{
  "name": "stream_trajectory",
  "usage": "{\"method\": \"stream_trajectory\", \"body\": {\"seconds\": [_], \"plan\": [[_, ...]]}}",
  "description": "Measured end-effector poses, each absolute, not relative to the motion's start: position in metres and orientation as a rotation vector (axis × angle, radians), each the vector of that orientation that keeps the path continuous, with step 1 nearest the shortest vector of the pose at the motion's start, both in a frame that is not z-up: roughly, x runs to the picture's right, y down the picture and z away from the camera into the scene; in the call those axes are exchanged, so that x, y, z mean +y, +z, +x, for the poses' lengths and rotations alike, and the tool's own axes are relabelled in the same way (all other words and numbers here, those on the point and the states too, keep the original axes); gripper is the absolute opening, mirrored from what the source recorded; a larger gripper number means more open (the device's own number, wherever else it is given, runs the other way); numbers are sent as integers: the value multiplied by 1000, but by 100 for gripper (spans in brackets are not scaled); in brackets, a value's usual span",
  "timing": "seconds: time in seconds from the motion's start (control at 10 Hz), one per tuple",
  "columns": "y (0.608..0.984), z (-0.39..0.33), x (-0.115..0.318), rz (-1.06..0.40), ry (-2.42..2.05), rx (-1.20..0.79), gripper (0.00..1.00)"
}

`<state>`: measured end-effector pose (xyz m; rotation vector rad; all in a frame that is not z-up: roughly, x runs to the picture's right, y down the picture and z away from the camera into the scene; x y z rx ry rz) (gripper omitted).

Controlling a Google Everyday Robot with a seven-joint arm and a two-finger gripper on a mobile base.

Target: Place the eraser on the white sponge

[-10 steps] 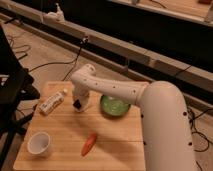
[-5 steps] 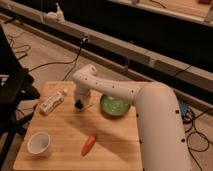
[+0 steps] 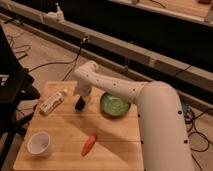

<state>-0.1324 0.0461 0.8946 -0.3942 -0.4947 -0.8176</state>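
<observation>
figure: my remote view of the work surface, a pale wooden table (image 3: 110,132) of butcher-block planks, standing on a brownish floor crossed by dark cables (image 3: 47,62). behind it a long low rail (image 3: 150,60) runs across the room, and a dark frame (image 3: 12,95) stands off the table's left edge.

the white arm (image 3: 155,107) enters from the lower right and reaches over the table's far half. the pincer (image 3: 80,105) hangs at its end, pointing down, just above the boards. i see a small dark shape at its tip, but i cannot tell whether that is the eraser or the pincer's own fingers, nor how far the pincer is open or what it holds. i cannot make out the white sponge with any certainty from here.

containers: to the right of the pincer, just beside it, sits the round green dish (image 3: 116,105), partly under the arm; its contents i cannot tell. well in front of the pincer and to its left, near the table's near corner, stands the white cup (image 3: 39,143), upright, showing only a pale inside.

other items: left of the pincer, near it, lies the white tube with label (image 3: 51,102), on its side and angled. in front of the pincer, slightly right, lies the orange carrot (image 3: 89,144), apart from everything else.
</observation>
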Motion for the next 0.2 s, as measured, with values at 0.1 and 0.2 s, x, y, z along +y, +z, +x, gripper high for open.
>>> {"method": "stream_trajectory", "body": {"seconds": [0.1, 0.2], "plan": [[888, -123, 25, -359, -786, -477, 62], [882, -116, 9, -333, -749, -463, 62]]}}
